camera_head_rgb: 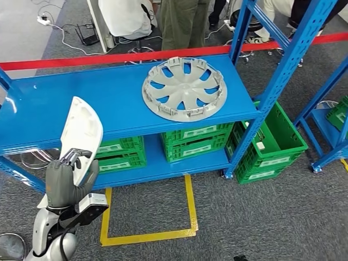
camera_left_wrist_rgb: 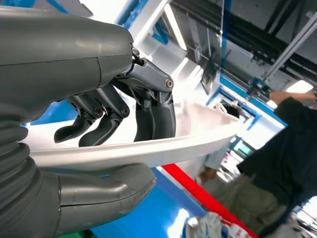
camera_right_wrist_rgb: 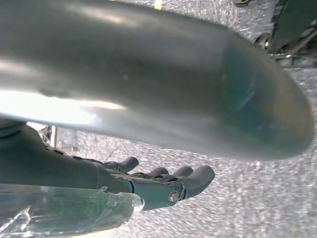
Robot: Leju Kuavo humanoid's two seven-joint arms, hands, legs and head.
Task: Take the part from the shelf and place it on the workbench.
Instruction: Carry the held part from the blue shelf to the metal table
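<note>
One white panel (camera_head_rgb: 82, 130) pinched upright by the left hand (camera_head_rgb: 66, 176), clearing the shelf (camera_head_rgb: 49, 103); right hand (camera_right_wrist_rgb: 160, 183) hangs, fingers loosely extended, empty.

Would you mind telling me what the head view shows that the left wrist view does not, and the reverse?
Only the head view clearly shows the grey wheel cover lying flat on the blue shelf and the green crates below. Only the left wrist view shows the thumb under the part's edge with the fingers on top. Both show the left hand holding the white part, and a person standing behind the red barrier.
</note>
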